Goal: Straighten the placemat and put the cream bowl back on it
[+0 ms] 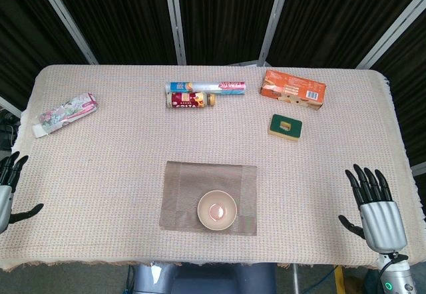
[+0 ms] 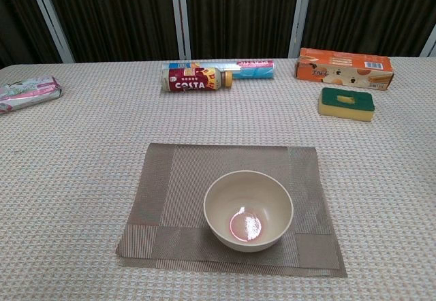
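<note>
A brown woven placemat [image 1: 183, 194] [image 2: 177, 178] lies flat near the table's front edge, its sides roughly square with the table. The cream bowl [image 1: 216, 209] [image 2: 248, 210] stands upright on the mat, toward its front middle, empty inside. My left hand [image 1: 8, 187] hangs at the table's left edge with fingers spread, holding nothing. My right hand [image 1: 375, 204] is at the front right edge, fingers apart and empty. Both hands are well away from the mat and bowl. Neither hand shows in the chest view.
At the back lie a Costa bottle [image 1: 190, 100] on its side and a blue-white roll [image 1: 206, 88]. An orange box [image 1: 293, 89] and a green-yellow sponge [image 1: 285, 126] sit back right. A floral packet [image 1: 65, 114] lies back left.
</note>
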{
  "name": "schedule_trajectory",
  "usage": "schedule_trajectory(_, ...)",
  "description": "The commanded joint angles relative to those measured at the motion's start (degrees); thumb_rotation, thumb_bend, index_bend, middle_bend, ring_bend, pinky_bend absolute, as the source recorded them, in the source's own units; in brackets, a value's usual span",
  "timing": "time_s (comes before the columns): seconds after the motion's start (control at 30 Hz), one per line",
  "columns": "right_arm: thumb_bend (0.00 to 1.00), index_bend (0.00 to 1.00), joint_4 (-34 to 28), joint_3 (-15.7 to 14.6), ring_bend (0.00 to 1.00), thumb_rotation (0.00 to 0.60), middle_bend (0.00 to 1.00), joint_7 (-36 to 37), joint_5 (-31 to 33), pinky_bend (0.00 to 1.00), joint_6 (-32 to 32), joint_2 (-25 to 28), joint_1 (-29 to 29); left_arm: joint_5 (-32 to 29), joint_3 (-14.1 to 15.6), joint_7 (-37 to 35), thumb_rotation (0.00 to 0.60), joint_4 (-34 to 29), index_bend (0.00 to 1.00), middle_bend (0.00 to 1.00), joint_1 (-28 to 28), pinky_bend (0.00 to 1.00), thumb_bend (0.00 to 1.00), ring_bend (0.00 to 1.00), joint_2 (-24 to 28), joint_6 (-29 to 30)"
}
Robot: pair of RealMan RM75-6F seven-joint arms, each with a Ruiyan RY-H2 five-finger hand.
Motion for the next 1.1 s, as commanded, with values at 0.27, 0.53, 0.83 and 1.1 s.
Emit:
schedule_trajectory(0.27,0.00,0.00,0.2,-1.0,0.00,0.600,0.00,1.2,-2.0,0.00,-3.5,-0.4,0.7,-0.4,-0.3,-0.2,0.600,0.1,0.00,0.00,-0.2,0.00,0.00,0.00,0.0,-0.2)
schedule_trajectory(0.53,0.00,0.03,-4.1,-5.3,0.00,0.600,0.00,4.5,-10.1,0.00,-23.2,0.0,11.8,0.2,-0.2,-1.2,0.600,-0.3,0.00,0.00,-0.8,0.00,0.00,0.00,0.4,-1.2)
schedule_trajectory(0.83,0.00,0.07,-2.2,-1.8,0.00,0.600,0.00,-4.6,-13.9,0.00,-39.3,-9.7,23.2,-0.4,-1.2,1.9,0.600,0.8,0.00,0.00,-1.1,0.00,0.00,0.00,-1.2,-0.2)
schedule_trajectory(1.1,0.04,0.10,-1.2,1.1,0.00,0.600,0.00,-8.2,-10.8,0.00,-43.5,-14.8,26.3,-2.4,-1.7,2.6,0.600,2.1,0.00,0.00,-1.6,0.00,0.00,0.00,-1.9,-1.6)
